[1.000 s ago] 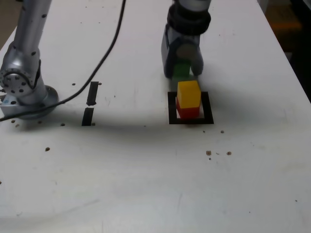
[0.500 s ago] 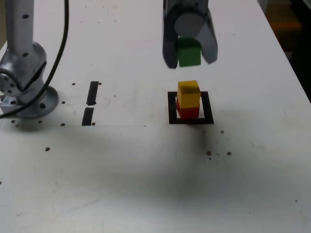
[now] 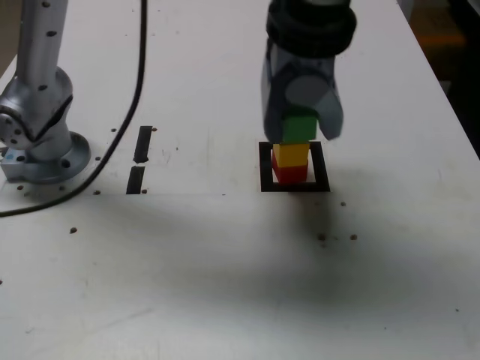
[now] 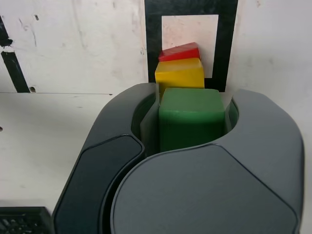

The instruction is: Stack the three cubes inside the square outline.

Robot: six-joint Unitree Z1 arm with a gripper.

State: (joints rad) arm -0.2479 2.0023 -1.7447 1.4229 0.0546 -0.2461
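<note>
A red cube sits inside the black square outline, and a yellow cube rests on top of it. My gripper is shut on the green cube, which hangs directly over the yellow cube, touching or almost touching its top. In the wrist view the green cube fills the space between the dark jaws of the gripper, with the yellow cube, the red cube and the square outline showing beyond it.
Two short black strips lie on the white table at the exterior view's left. The arm's metal base stands at the far left with a black cable trailing over the table. Small dark specks dot the surface.
The gripper lifted the green cube from behind the stack, carried it forward and lowered it onto the yellow cube. The red and yellow cubes have not moved.
</note>
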